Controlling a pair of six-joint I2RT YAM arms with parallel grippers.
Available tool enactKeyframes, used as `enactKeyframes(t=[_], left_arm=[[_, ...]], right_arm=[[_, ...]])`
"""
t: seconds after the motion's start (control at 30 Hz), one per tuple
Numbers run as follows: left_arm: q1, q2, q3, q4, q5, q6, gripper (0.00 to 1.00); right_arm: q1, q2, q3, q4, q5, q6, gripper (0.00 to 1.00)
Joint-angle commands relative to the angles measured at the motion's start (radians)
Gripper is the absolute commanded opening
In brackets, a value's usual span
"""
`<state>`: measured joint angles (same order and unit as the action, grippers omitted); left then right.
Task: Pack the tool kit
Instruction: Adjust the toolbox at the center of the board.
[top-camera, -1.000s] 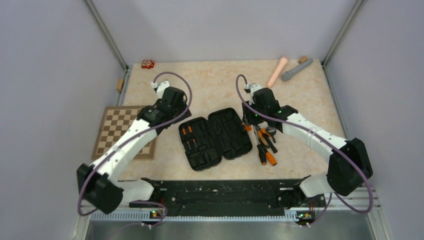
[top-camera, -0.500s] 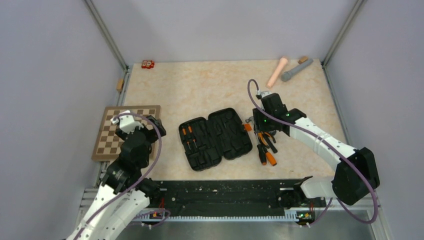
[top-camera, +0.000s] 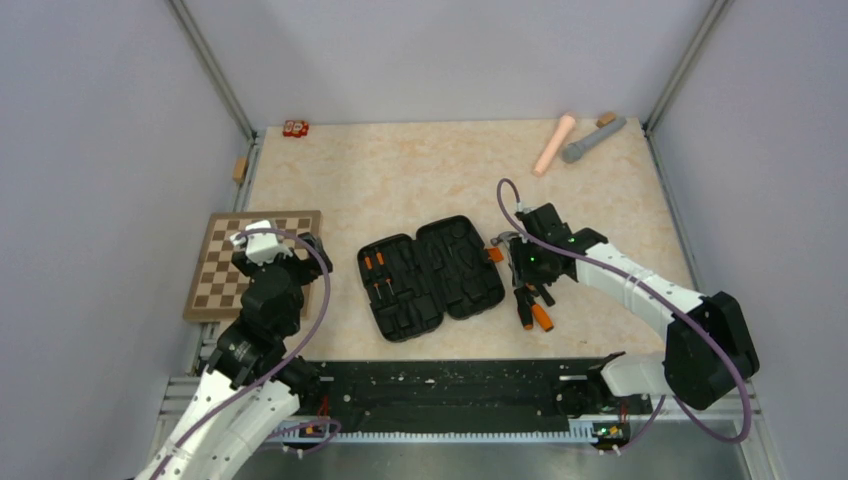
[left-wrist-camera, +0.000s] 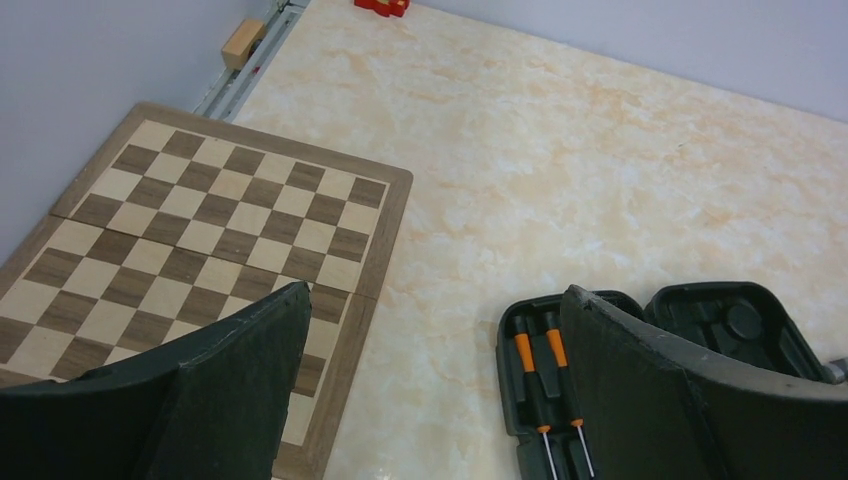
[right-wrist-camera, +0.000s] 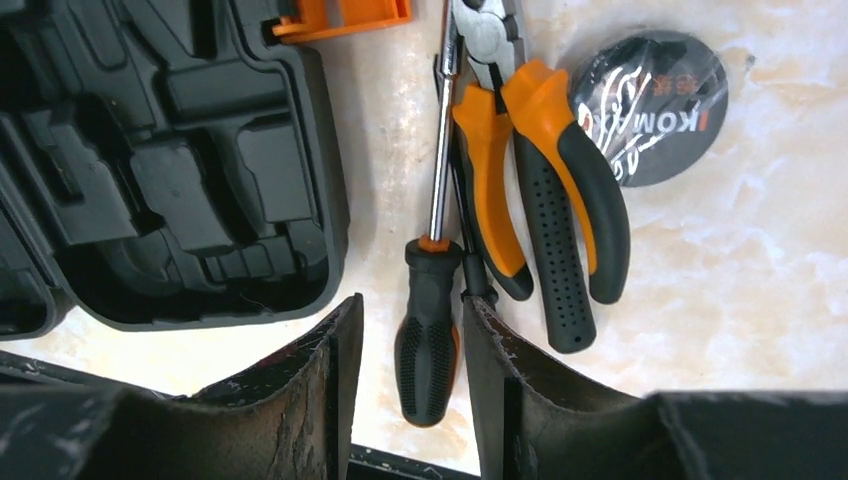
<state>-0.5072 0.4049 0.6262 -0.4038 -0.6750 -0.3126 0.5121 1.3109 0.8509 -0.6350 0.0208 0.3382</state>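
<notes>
Two arms rise from the near edge of the worktop (top-camera: 420, 180). Nearest on the left, the left arm (top-camera: 262, 310) is folded back over the near right corner of the chessboard (top-camera: 250, 262). Its jaws stand wide apart and hold nothing; the wrist view shows the board under one finger and the case's corner behind the other.

On the right, the right arm (top-camera: 620, 280) reaches in toward the middle and points down at the loose tools. Its jaws are partly open and straddle the black handle of a screwdriver (right-wrist-camera: 428, 330). One finger is just beside the handle, the other has a clear gap, and nothing is gripped. The screwdriver lies flat on the worktop, with its steel shaft running along the pliers (right-wrist-camera: 545, 180). The pliers have orange-and-black handles and lie touching it. A black disc (right-wrist-camera: 650, 105) with printed lettering sits against the pliers' outer handle.

Just left of these tools, the tool case (top-camera: 430, 278) lies open and flat in the middle of the worktop, with its orange latch (right-wrist-camera: 340, 18) facing them. Two slim screwdrivers (left-wrist-camera: 535, 350) with orange collars sit in slots in its left half.

Farther back, a wooden block (left-wrist-camera: 243, 42) sits at the left rail. A pink cylinder (top-camera: 553, 145) and a grey cylinder (top-camera: 592, 139) lie close together near the far right corner. A small red object (top-camera: 295, 127) rests at the far left edge.
</notes>
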Motion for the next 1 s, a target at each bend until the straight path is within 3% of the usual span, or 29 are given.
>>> enactKeyframes(t=[0.0,0.3,0.7,0.87,0.97], left_arm=[[0.000,0.027,-0.004,0.020,-0.043,0.040,0.99],[0.003,0.065,-0.001,0.002,-0.056,0.043,0.99],[0.013,0.083,0.001,0.000,-0.047,0.043,0.98],[0.015,0.089,0.001,-0.001,-0.046,0.044,0.98],[0.016,0.088,0.000,-0.002,-0.046,0.044,0.98]], right_arm=[[0.035,0.017,0.022,0.084,-0.018,0.029,0.41],[0.105,0.197,0.091,0.205,0.012,0.029,0.40],[0.152,0.354,0.229,0.250,0.028,-0.018,0.17],[0.156,0.387,0.280,0.251,0.007,-0.023,0.17],[0.155,0.365,0.294,0.225,0.030,-0.030,0.24]])
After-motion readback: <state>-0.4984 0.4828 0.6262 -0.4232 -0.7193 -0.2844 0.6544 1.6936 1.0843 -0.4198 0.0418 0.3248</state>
